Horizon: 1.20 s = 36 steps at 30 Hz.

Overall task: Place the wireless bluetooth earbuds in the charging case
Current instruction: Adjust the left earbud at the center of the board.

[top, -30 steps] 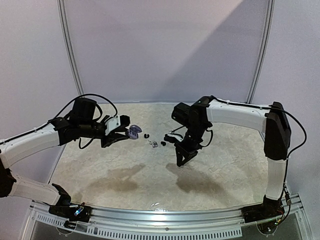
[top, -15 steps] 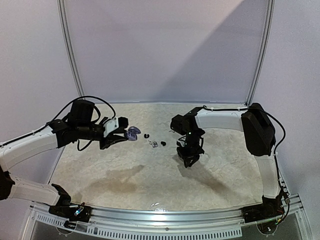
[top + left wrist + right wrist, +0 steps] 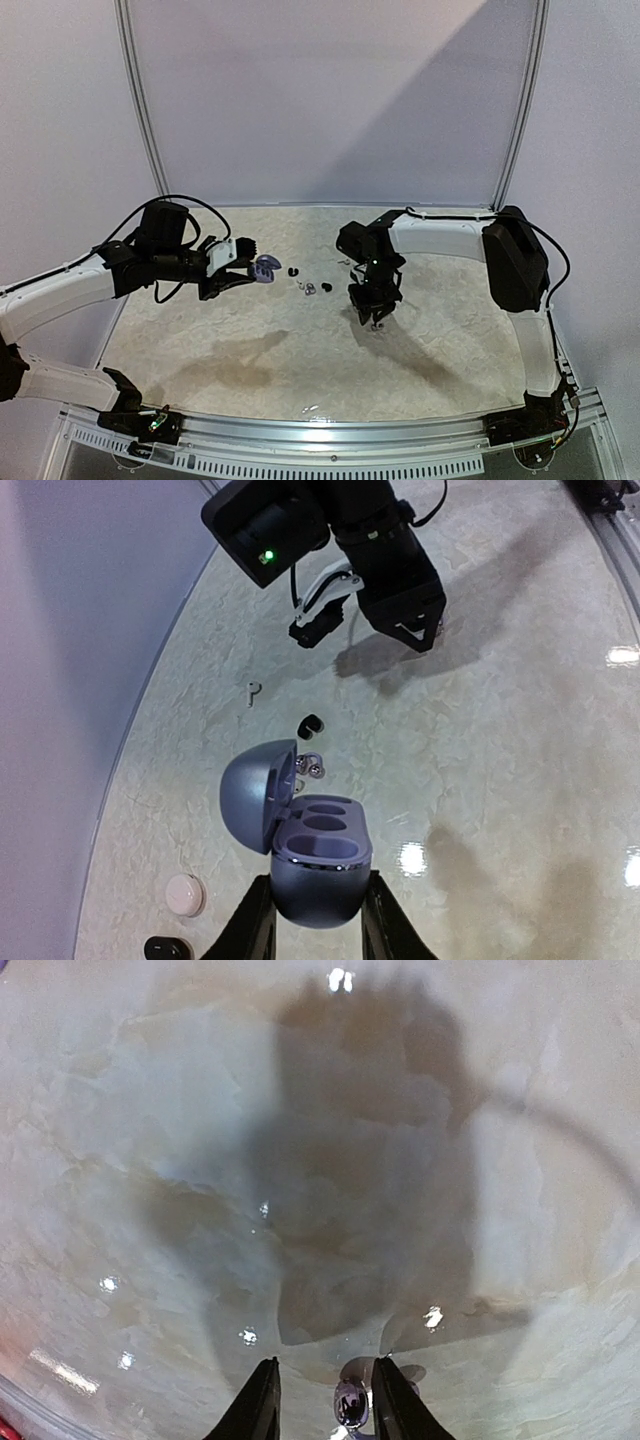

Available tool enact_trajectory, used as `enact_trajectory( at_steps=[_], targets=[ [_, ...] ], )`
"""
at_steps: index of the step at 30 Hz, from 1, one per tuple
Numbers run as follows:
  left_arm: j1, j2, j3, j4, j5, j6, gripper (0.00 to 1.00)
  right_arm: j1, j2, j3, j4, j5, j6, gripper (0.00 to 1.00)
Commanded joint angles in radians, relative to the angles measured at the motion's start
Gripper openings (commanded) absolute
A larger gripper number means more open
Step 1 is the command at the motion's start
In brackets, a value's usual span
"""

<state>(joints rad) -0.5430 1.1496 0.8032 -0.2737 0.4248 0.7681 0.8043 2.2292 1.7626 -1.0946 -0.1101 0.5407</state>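
Note:
My left gripper (image 3: 316,882) is shut on the lower half of a blue-purple charging case (image 3: 322,852), held above the table with its lid swung open and its wells empty. In the top view the case (image 3: 266,267) sits at the tip of the left gripper (image 3: 245,264). Earbuds lie on the table beyond it: a black one (image 3: 311,723), a silvery pair (image 3: 310,768) and a white stemmed one (image 3: 252,690). My right gripper (image 3: 325,1400) points down at the table, jaws parted. A shiny silver earbud (image 3: 350,1403) rests between them, close to the right finger (image 3: 392,1400).
A small round white object (image 3: 185,894) and a black object (image 3: 165,947) lie on the marble-patterned table (image 3: 250,360) left of the case. Pale walls close the back and sides. A metal rail (image 3: 320,430) runs along the near edge.
The right arm folded inward and brought its gripper down close to the table, and its jaws parted from nearly shut. The left arm and the case stayed where they were.

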Motion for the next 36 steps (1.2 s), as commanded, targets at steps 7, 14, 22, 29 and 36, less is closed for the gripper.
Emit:
enact_trajectory(
  at_steps=[7,14,22,29,36],
  targets=[
    [0.011,-0.009,-0.004,0.003,-0.006,0.026,0.0,0.01,-0.112,-0.025,0.024,0.056,-0.232,0.33],
    [0.012,0.007,0.014,-0.015,-0.008,0.04,0.0,0.119,-0.323,-0.344,0.251,0.142,-0.698,0.32],
    [0.012,0.014,0.03,-0.023,-0.015,0.053,0.0,0.121,-0.41,-0.53,0.419,0.013,-1.081,0.34],
    [0.014,0.001,0.02,-0.033,-0.029,0.058,0.0,0.107,-0.358,-0.541,0.429,0.04,-1.145,0.32],
    [0.015,0.004,0.01,-0.022,-0.032,0.058,0.0,0.092,-0.363,-0.57,0.383,0.093,-1.189,0.26]
  ],
)
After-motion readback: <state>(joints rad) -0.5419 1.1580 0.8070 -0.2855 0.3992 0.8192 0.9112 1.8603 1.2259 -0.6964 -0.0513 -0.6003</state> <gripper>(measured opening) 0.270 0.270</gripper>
